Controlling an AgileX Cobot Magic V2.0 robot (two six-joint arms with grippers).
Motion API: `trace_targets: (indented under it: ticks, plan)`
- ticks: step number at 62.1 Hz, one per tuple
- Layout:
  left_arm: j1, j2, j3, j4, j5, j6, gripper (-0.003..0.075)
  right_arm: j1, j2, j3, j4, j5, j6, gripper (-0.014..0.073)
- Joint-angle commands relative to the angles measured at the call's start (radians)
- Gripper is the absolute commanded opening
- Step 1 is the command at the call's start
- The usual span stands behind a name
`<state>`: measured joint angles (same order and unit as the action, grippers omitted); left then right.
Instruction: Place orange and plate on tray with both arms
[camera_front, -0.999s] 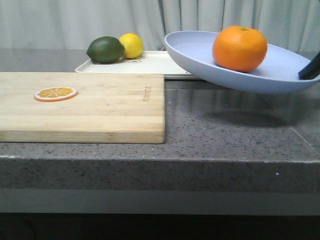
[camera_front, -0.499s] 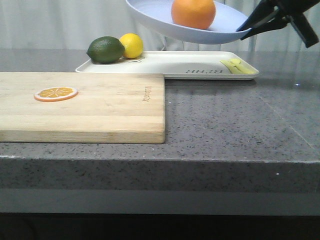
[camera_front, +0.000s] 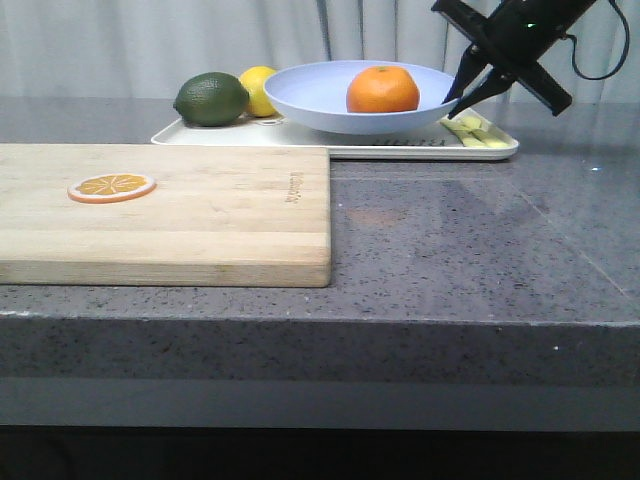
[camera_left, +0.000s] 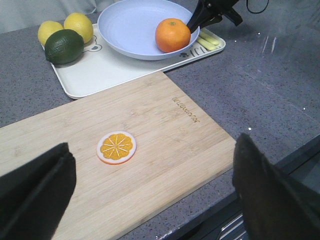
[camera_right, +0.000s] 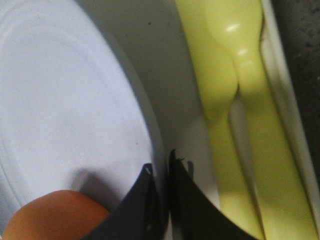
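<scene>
**Plate and orange lowered onto the tray, right gripper clamped on the rim**

A second ago the plate (camera_front: 360, 98) hung in the air to the right of the tray, close to the camera and tilted. Half a second ago it was carried high above the tray. Now it sits low over the cream tray (camera_front: 300, 141), level, with the orange (camera_front: 382, 89) resting inside it. It appears to be resting on the tray, though the front view cannot show the contact underneath.

The right gripper (camera_front: 468, 83) reaches down from the upper right, its fingers pinched on the plate's right rim; the right wrist view shows the two dark fingertips closed on either side of the pale rim edge. The left gripper (camera_left: 150, 200) hovers above the wooden cutting board (camera_front: 200, 210), jaws wide apart and holding nothing.

Judged from this, the placing is nearly done; what remains is for the right gripper to let go.

Also on the tray: a dark green lime (camera_front: 211, 99) and two yellow lemons (camera_front: 258, 88) at the left end, and pale yellow-green cutlery (camera_right: 235, 100) at the right end, just beside the plate. An orange slice (camera_front: 111, 186) lies on the cutting board. The surface is a speckled grey stone counter (camera_front: 450, 250); pale curtains (camera_front: 150, 40) hang behind.
</scene>
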<state>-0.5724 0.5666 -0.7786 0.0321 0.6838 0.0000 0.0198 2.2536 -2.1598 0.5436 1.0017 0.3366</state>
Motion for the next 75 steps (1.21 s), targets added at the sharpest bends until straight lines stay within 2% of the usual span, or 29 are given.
trace_targets:
  ticks: [1, 25, 32, 39, 44, 58, 75]
  plan:
    - [-0.007, 0.005, -0.023, -0.002, -0.071, -0.009, 0.0621, 0.006, -0.041, -0.098, 0.017, -0.003, 0.031, -0.0117]
    - [-0.007, 0.005, -0.023, -0.002, -0.071, -0.009, 0.0621, 0.007, -0.019, -0.124, 0.019, 0.027, 0.031, -0.0103]
    - [-0.007, 0.005, -0.023, -0.001, -0.071, -0.009, 0.0621, 0.007, -0.019, -0.124, 0.019, 0.035, 0.031, 0.0026]
    - [-0.007, 0.005, -0.023, 0.001, -0.071, -0.009, 0.0621, 0.007, -0.02, -0.124, 0.019, 0.03, 0.031, 0.0228]
    - [-0.007, 0.005, -0.023, 0.001, -0.071, -0.009, 0.0621, 0.007, -0.023, -0.127, 0.02, 0.023, 0.031, 0.03]
    - [-0.007, 0.005, -0.023, 0.003, -0.071, -0.009, 0.0621, 0.007, -0.078, -0.13, 0.005, 0.048, 0.031, 0.0305]
    - [-0.007, 0.005, -0.023, 0.003, -0.071, -0.009, 0.0621, 0.007, -0.201, -0.13, -0.106, 0.128, 0.031, 0.0305]
